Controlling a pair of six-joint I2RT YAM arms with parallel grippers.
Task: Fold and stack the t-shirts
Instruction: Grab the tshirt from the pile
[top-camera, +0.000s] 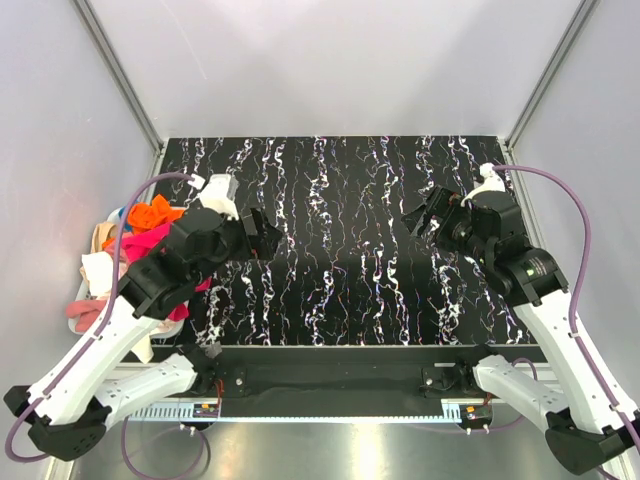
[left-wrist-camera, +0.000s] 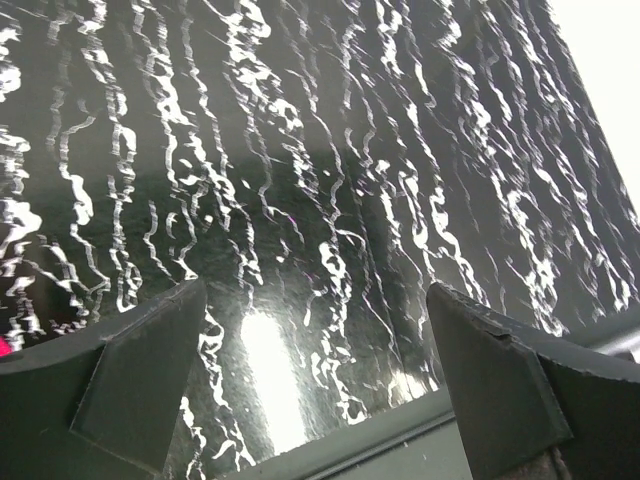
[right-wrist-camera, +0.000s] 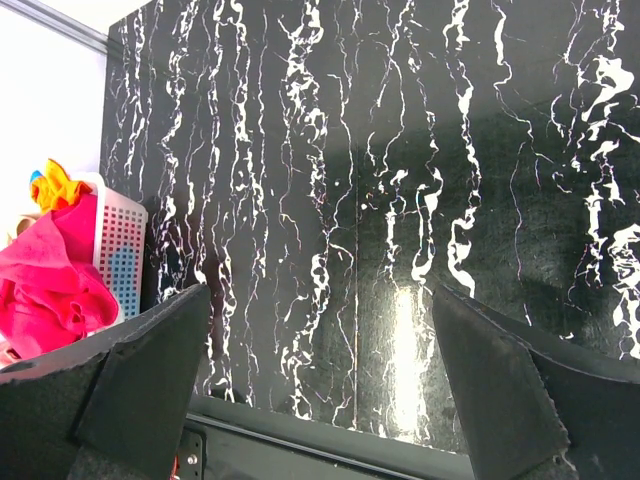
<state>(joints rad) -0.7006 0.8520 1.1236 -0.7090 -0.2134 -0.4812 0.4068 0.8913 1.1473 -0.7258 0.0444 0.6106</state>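
The t-shirts lie in a crumpled heap in a white basket (top-camera: 112, 225) off the table's left edge: an orange one (top-camera: 152, 212), a bright pinkish-red one (top-camera: 138, 243), a white or beige one (top-camera: 95, 268) and a dusty pink one (top-camera: 85, 312). My left gripper (top-camera: 262, 232) hovers open and empty over the table's left part, just right of the basket. My right gripper (top-camera: 425, 215) hovers open and empty over the table's right part. The left wrist view shows open jaws (left-wrist-camera: 315, 300) over bare marble. The right wrist view shows open jaws (right-wrist-camera: 322, 295), with the pinkish-red shirt (right-wrist-camera: 50, 290) far left.
The black table with white veining (top-camera: 340, 250) spans the middle. White walls and metal frame posts (top-camera: 120, 75) stand around it. The basket (right-wrist-camera: 120, 250) also shows in the right wrist view, with the orange shirt (right-wrist-camera: 55, 185) on top. The table's near edge (top-camera: 340, 350) runs along the arm bases.
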